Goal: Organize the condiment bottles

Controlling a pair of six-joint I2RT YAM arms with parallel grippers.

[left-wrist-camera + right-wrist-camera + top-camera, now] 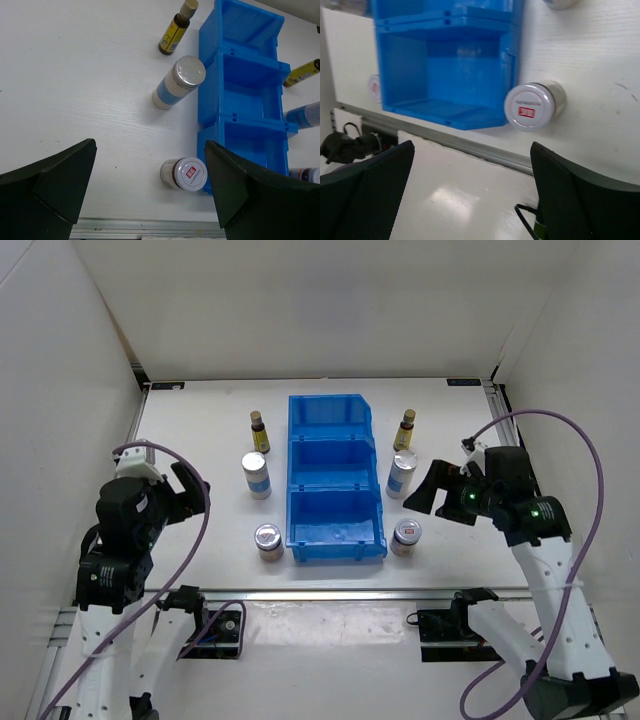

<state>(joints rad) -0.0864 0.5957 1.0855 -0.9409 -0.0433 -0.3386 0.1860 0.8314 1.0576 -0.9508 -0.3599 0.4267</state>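
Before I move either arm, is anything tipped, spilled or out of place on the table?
Nothing stands out. The three left bottles and three right bottles all stand upright in rows on either side of the blue bin, and no spill shows.

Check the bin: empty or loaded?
Empty. All three compartments of the bin show bare floor; the six bottles stand outside, three per side.

The left arm (120, 530) and right arm (550, 570) have white links and black joint housings, each trailed by a thin purple cable (206, 520). Small green lights (470, 498) glow on the right arm's black wrist. The left fingers (55, 180) are broad matte-black wedges; the right fingers (370, 190) show a fine mesh texture.
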